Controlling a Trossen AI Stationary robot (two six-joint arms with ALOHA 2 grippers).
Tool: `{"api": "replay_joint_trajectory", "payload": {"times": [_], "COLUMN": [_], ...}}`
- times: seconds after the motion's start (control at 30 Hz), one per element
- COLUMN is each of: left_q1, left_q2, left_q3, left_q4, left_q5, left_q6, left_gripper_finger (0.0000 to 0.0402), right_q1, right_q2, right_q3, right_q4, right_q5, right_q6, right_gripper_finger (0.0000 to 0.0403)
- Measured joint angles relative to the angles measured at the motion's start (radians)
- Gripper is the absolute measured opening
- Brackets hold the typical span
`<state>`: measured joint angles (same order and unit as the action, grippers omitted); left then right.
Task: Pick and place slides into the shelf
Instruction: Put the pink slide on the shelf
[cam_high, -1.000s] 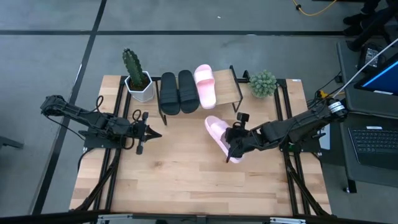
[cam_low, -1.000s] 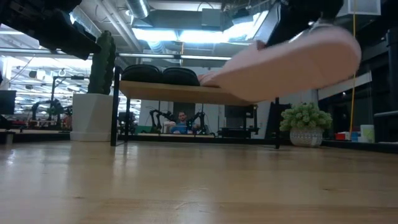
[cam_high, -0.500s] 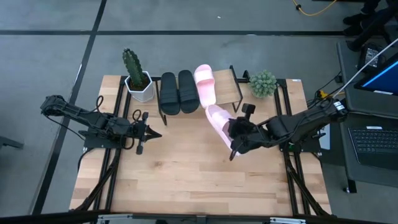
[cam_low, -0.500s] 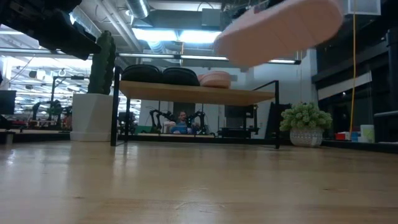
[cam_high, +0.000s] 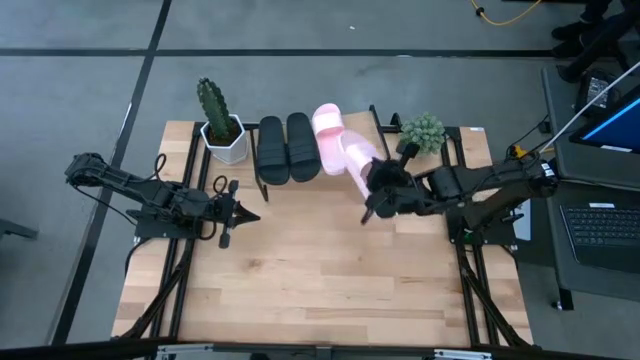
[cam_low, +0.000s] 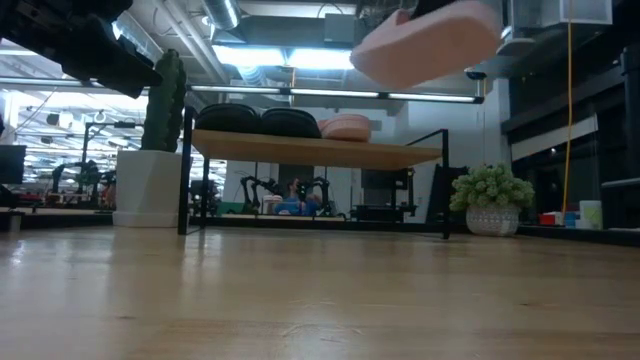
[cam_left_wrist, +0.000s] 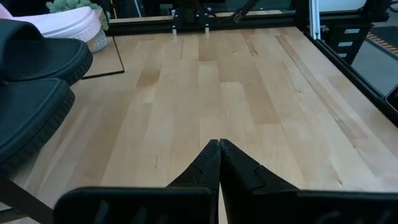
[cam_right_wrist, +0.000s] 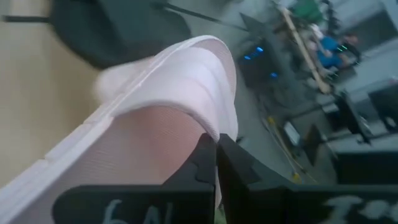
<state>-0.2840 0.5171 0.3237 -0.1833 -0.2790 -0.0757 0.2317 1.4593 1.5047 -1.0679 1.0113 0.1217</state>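
The shelf (cam_high: 365, 150) stands at the table's far edge and carries two black slides (cam_high: 286, 148) and one pink slide (cam_high: 328, 130). Their soles rest flat on its plank. A second pink slide (cam_high: 352, 160) hangs in the air at the shelf's right part, with my right gripper (cam_high: 369, 188) shut on it. In the low view this slide (cam_low: 425, 42) floats above the plank (cam_low: 315, 150). My left gripper (cam_high: 247, 213) waits shut at the table's left, its shut fingers (cam_left_wrist: 219, 152) over bare wood. My right gripper pinches the pink slide's arched strap at its edge (cam_right_wrist: 208, 121) between its two fingers. The fingers come slanting down from the table's right side. The slide is lifted clear of table and shelf, and it reaches from the fingers toward the shelf's far left, tilted.
A cactus in a white pot (cam_high: 220, 125) stands left of the shelf, a round green plant (cam_high: 422, 133) right of it. A laptop (cam_high: 605, 225) sits off the table's right edge. Bare wooden tabletop (cam_high: 300, 270) lies in front of the shelf.
My right gripper has risen and gone toward the far edge and the shelf, tipping up as it went. The pink slide it holds has gone from low over the table's middle to above plank height at the shelf's right part.
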Motion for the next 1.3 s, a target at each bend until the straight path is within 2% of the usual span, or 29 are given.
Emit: {"api": "replay_joint_trajectory", "payload": {"times": [0.53, 0.8, 1.0, 1.13, 1.3], "left_q1": [0.000, 0.000, 0.000, 0.000, 0.000], "left_q2": [0.000, 0.000, 0.000, 0.000, 0.000], "left_q3": [0.000, 0.000, 0.000, 0.000, 0.000], "left_q4": [0.000, 0.000, 0.000, -0.003, -0.003], "left_q5": [0.000, 0.000, 0.000, 0.000, 0.000], "left_q6": [0.000, 0.000, 0.000, 0.000, 0.000], "left_gripper_finger": [0.0000, 0.0000, 0.0000, 0.0000, 0.0000], "right_q1": [-0.240, -0.331, -0.392, -0.433, -0.476], "right_q2": [0.000, 0.000, 0.026, 0.050, 0.086], "right_q3": [0.000, 0.000, 0.000, 0.000, 0.000], "right_q4": [0.005, 0.165, 0.289, 0.284, 0.285], "right_q5": [0.027, 0.025, -0.018, -0.022, -0.129], "right_q6": [-0.111, -0.278, -0.396, -0.404, -0.415], "right_gripper_finger": [0.0004, 0.0004, 0.0004, 0.0004, 0.0004]}}
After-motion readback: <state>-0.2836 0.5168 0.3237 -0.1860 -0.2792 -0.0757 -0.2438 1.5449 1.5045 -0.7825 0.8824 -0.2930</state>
